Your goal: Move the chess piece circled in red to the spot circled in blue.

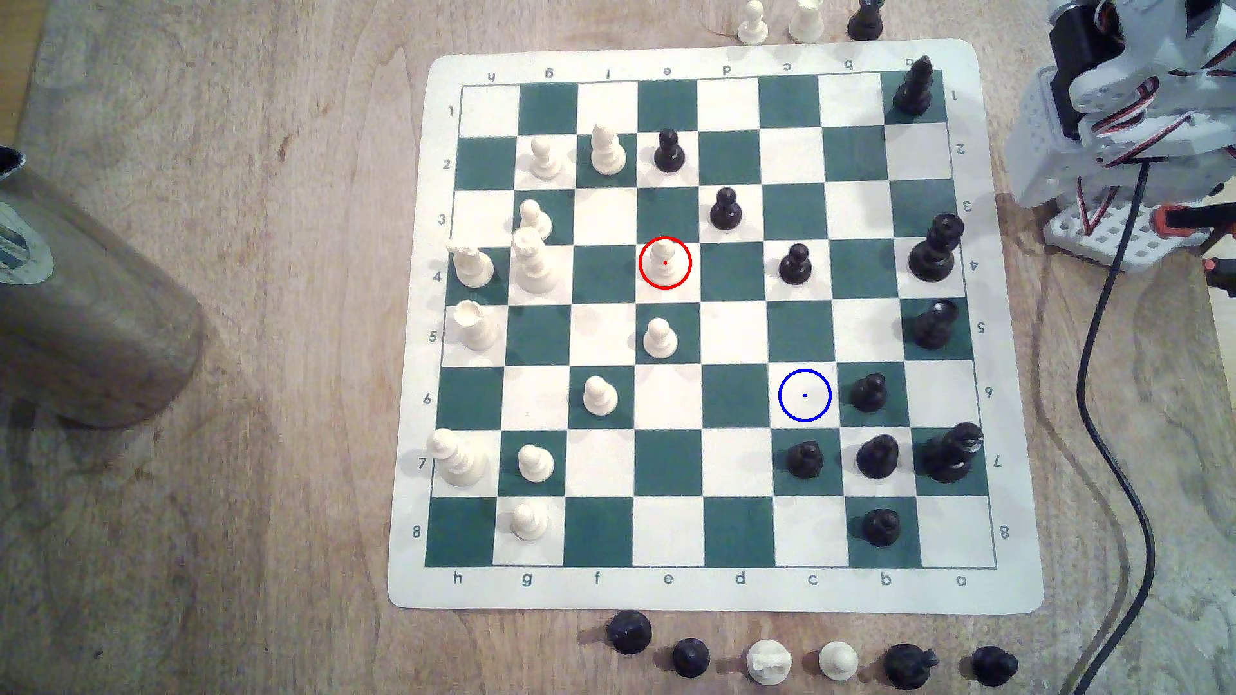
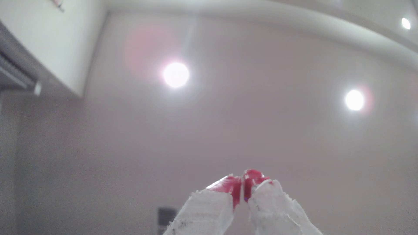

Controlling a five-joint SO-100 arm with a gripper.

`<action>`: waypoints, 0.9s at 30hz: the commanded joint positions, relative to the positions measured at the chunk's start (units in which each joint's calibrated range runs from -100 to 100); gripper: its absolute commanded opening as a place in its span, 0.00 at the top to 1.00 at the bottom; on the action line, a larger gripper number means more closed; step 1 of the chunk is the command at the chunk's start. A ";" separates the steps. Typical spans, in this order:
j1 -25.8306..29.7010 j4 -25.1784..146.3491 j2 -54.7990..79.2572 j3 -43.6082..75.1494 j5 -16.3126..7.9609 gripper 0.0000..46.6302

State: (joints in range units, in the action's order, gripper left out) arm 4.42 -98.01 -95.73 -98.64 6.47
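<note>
Exterior view: round-headed cream chess piece (image 1: 663, 260) upright, red-ringed.

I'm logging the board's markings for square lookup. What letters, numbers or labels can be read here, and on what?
"h g f e d c b a": near border of the board mat, upright in the exterior view.
The same letters on its far border, upside down.
"1 2 3 4 5 6 7 8": down the border at the exterior view's left, repeated rotated on the right border.
Sticker on the cylinder beside the board: too blurred to read.
</note>
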 commanded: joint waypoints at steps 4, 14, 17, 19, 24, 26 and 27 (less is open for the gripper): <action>0.93 8.08 -0.03 -1.26 0.24 1.00; -1.41 39.20 -0.03 -0.81 0.00 1.00; -1.26 46.41 0.06 -0.36 0.15 1.00; -2.59 54.36 0.06 0.09 -0.10 1.00; -4.15 76.47 0.06 5.72 -0.15 0.99; -4.39 83.84 0.06 7.53 -0.15 0.95; -4.62 93.18 -0.03 9.98 -0.20 0.96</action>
State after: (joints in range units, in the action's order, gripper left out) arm 0.52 -24.62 -95.81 -96.20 6.52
